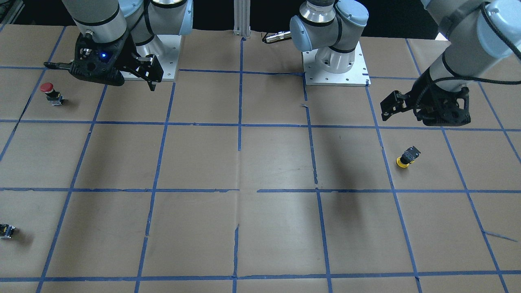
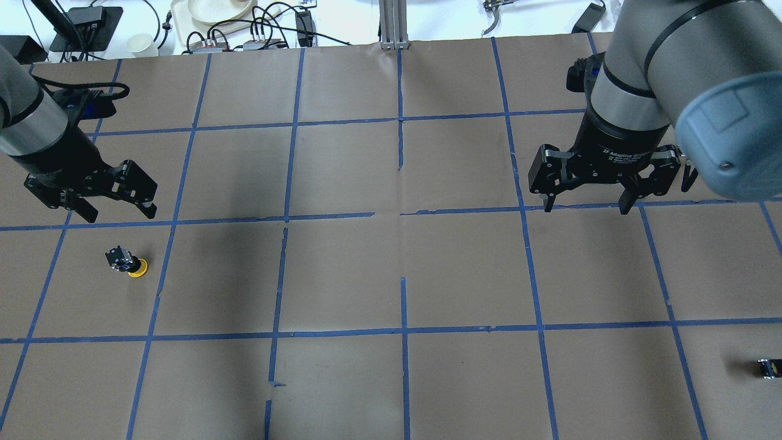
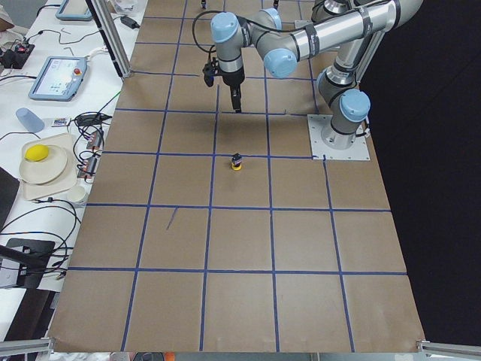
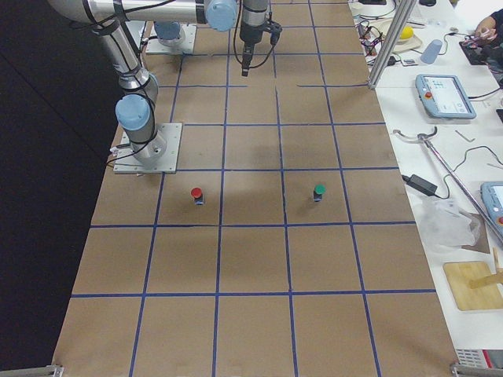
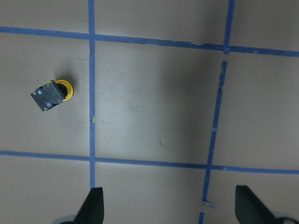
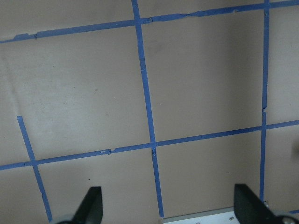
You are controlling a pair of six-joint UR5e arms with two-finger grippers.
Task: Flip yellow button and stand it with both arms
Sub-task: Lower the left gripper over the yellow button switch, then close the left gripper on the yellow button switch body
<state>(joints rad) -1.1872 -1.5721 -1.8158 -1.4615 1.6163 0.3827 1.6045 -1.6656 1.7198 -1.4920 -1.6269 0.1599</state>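
Note:
The yellow button [image 2: 129, 263] rests cap-down and tilted on the brown paper, its black body up. It also shows in the front view [image 1: 407, 157], the exterior left view [image 3: 237, 162] and the left wrist view [image 5: 52, 94]. My left gripper [image 2: 120, 214] hangs open and empty above the table, a little beyond the button on the far side. In the left wrist view the gripper [image 5: 169, 207] is well to the right of the button. My right gripper [image 2: 585, 208] is open and empty over the right half, far from the button; its wrist view [image 6: 168, 207] shows only paper, tape and a strip of white base plate.
A red-capped button [image 1: 51, 93] stands near the right arm's base plate. A small black block [image 2: 768, 368] sits at the top view's right edge; the exterior right view shows a green-topped piece [image 4: 318, 191] there. Blue tape lines grid the paper. Cables and dishes lie beyond the far edge.

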